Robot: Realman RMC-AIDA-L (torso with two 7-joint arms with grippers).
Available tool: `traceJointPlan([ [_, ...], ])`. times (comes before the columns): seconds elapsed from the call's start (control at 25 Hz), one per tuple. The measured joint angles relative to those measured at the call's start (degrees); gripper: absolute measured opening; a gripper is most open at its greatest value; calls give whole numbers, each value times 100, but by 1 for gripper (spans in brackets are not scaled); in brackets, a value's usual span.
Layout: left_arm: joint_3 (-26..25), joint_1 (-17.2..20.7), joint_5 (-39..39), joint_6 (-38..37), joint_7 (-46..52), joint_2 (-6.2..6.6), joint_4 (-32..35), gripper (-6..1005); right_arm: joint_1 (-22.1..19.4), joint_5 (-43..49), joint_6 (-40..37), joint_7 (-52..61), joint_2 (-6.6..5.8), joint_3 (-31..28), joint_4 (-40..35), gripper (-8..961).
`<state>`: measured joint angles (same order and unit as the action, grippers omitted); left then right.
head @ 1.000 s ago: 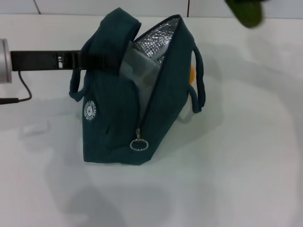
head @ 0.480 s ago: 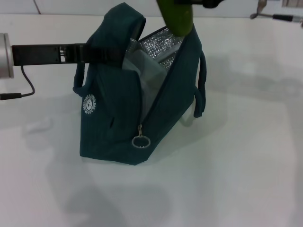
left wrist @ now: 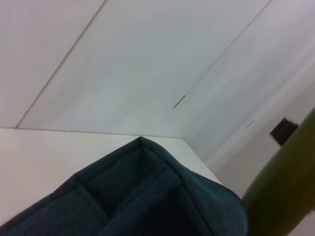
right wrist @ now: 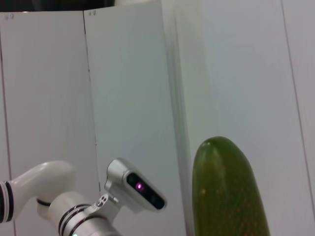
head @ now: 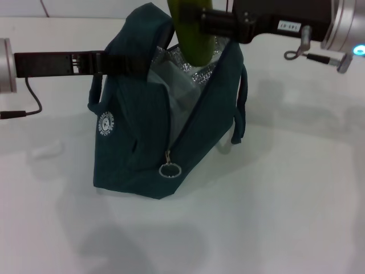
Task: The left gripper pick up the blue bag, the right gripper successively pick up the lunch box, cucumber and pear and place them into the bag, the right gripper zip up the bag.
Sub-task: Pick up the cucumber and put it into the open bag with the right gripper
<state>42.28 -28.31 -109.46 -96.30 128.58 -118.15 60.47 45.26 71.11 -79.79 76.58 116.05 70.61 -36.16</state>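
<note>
The cucumber [head: 193, 31] hangs upright over the open mouth of the blue bag [head: 165, 125], clamped by the right gripper [head: 212, 23] reaching in from 2 o'clock. The left gripper [head: 122, 63], from 9 o'clock, is closed on the left side of the bag's opening, on the white table [head: 296, 188].

Head cam looks forward and down over the worktop [head: 285, 200]. Both wrist cams sit super close, tilted up toward the walls, and they share the cucumber [left wrist: 283, 187].
</note>
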Motion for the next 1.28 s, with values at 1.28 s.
traceJointPlan([
  [1.28, 0, 15, -23, 52, -43, 35, -149, 32, -102, -1913, 338, -1313, 13, 2156, 1023, 575],
])
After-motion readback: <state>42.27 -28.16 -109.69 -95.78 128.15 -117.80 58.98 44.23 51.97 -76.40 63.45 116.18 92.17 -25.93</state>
